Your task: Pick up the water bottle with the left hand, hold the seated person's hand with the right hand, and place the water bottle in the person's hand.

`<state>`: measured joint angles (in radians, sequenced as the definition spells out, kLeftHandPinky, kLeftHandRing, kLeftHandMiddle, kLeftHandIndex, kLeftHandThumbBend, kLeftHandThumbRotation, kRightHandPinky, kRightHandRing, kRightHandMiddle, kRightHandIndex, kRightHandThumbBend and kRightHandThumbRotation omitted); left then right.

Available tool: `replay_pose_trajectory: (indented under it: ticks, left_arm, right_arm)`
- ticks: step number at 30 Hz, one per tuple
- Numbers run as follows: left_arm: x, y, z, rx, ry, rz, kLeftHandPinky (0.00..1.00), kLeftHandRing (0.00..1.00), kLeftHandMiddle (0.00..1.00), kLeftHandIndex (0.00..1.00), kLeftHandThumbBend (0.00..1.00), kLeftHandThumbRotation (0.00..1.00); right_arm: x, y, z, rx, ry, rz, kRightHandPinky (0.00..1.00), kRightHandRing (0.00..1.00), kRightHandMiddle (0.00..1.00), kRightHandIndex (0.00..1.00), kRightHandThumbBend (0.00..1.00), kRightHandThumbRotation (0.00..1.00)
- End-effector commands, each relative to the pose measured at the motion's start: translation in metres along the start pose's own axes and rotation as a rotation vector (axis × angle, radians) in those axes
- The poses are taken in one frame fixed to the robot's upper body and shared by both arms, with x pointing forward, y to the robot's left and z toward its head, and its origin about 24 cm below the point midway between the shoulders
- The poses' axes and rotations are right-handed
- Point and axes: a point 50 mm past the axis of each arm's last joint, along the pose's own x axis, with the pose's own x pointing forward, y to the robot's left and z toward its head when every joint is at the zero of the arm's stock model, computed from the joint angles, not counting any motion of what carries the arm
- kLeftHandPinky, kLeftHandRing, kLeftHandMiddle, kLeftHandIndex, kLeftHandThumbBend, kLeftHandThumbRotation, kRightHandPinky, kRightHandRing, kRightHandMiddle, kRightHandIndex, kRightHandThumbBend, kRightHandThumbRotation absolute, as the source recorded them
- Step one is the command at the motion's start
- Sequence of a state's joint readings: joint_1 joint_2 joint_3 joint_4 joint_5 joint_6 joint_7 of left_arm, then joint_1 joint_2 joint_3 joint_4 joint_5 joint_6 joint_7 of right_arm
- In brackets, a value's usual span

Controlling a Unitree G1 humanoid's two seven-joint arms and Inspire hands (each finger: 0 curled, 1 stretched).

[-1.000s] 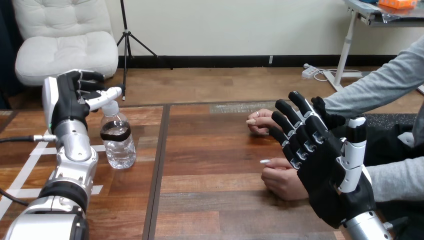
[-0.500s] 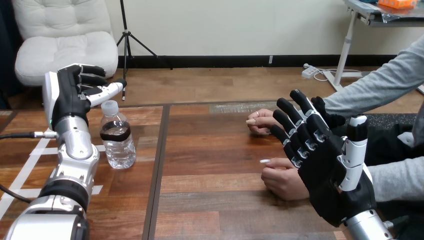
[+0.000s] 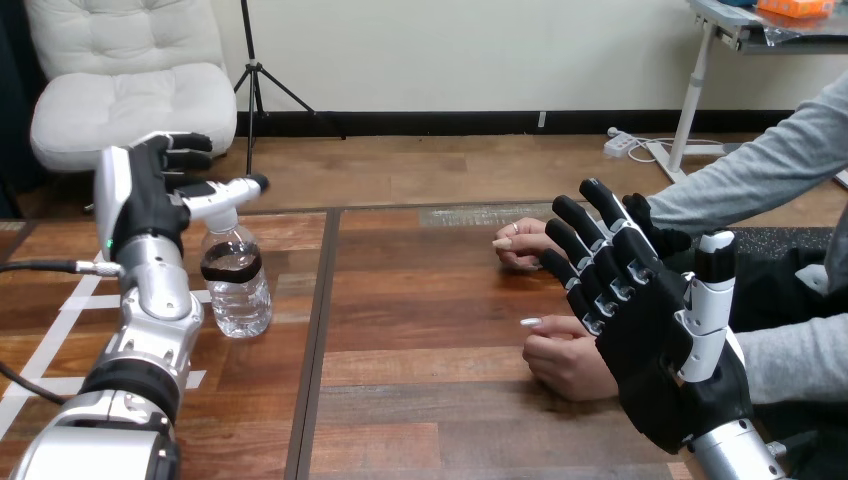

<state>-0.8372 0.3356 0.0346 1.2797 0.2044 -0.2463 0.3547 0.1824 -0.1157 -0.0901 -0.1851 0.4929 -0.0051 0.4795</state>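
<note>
With the bottle [image 3: 236, 285] upright on the tabletop at left and the left hand [image 3: 145, 195] open by its cap, holding nothing, the hand should probably drop and wrap the body squarely, while the right hand [image 3: 655, 345] hovers straight-fingered over the person's hand [image 3: 560, 365].

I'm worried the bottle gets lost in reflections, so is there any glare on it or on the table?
Head view: the clear water bottle carries only small bright glints on its water, its dark label band plain; the wooden table shows a pale sheen at its far middle; nothing washes out the person's hands.
</note>
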Motion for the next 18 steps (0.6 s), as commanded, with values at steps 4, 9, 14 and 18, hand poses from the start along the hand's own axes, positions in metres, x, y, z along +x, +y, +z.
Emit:
replay_pose_trajectory:
  ticks: [4, 9, 14, 18]
  left_arm:
    - [0.0090, 0.0019, 0.0332, -0.006, -0.097, 0.009, 0.74, 0.84, 0.87, 0.91, 0.99, 0.34]
    - [0.0093, 0.0017, 0.0335, -0.012, -0.091, 0.007, 0.75, 0.85, 0.88, 0.92, 1.00, 0.36]
    - [0.0095, 0.0018, 0.0336, -0.008, -0.089, 0.003, 0.76, 0.86, 0.89, 0.93, 1.00, 0.38]
    - [0.0096, 0.0018, 0.0337, -0.013, -0.088, 0.002, 0.77, 0.87, 0.89, 0.93, 1.00, 0.39]
  right_arm:
    - [0.0124, 0.0023, 0.0131, -0.015, -0.069, 0.033, 1.00, 1.00, 0.97, 1.00, 0.92, 1.00]
    - [0.0122, 0.0028, 0.0131, -0.013, -0.067, 0.037, 1.00, 1.00, 0.97, 1.00, 0.92, 1.00]
    - [0.0119, 0.0031, 0.0126, -0.011, -0.068, 0.037, 1.00, 1.00, 0.98, 1.00, 0.92, 1.00]
    - [0.0116, 0.0033, 0.0123, -0.010, -0.069, 0.037, 1.00, 1.00, 0.98, 1.00, 0.92, 1.00]
